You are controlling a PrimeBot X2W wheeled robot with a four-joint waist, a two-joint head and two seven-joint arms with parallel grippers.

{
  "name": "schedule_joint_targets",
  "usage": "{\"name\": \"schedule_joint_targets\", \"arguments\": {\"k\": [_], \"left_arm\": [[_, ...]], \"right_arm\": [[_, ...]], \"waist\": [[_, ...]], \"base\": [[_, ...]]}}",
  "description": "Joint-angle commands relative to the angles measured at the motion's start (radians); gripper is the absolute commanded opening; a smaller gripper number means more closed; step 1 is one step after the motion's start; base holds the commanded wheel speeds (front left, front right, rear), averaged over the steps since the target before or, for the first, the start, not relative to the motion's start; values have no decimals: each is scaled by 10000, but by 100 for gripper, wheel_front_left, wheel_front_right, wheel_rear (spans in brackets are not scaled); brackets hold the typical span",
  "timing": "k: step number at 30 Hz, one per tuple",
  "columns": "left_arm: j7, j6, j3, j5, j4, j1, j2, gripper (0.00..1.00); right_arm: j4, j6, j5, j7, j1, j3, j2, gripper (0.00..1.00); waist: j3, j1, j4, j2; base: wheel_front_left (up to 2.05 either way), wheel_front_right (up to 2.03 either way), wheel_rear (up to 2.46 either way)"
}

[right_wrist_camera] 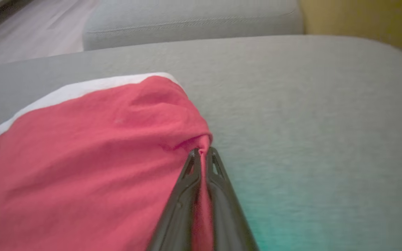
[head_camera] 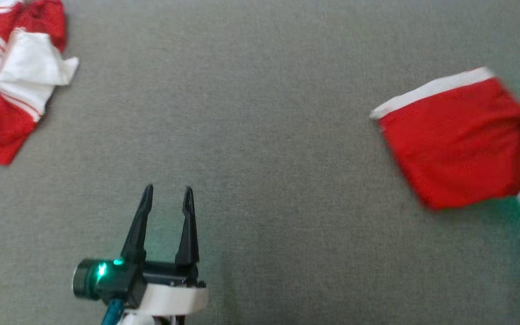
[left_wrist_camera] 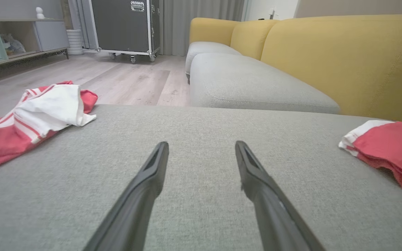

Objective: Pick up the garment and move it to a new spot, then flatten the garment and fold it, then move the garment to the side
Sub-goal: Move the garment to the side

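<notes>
Grey woven upholstery [head_camera: 260, 135] stretching out, my right gripper [right_wrist_camera: 202, 150] pinching the soft folded red garment [right_wrist_camera: 82, 157], white-banded, at right, my left gripper [head_camera: 167, 198] hovering wide open, crumpled striped cloth [head_camera: 11, 81] lying far left

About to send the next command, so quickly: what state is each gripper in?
Left gripper: open, holding nothing.
Right gripper: shut on the edge of the red garment.
</notes>
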Motion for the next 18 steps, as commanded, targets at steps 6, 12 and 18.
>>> {"name": "schedule_joint_targets", "arguments": {"k": [6,12,18], "left_arm": [[-53,-205,257,40,-327,-953,-55,100],[-53,-406,314,185,-270,-1554,-55,100],[-53,-563,324,273,-154,-1945,-55,100]], "right_arm": [[-518,-7,-152,302,-295,-985,-1862,0],[-898,-7,-547,494,-193,-2617,-2564,0],[-1512,-7,-1228,859,-197,-3808,-2427,26]], "waist": [[1177,-1,-633,0],[1997,-1,-857,0],[2382,-1,-930,0]], "base": [[0,0,0],[0,0,0],[0,0,0]]}}
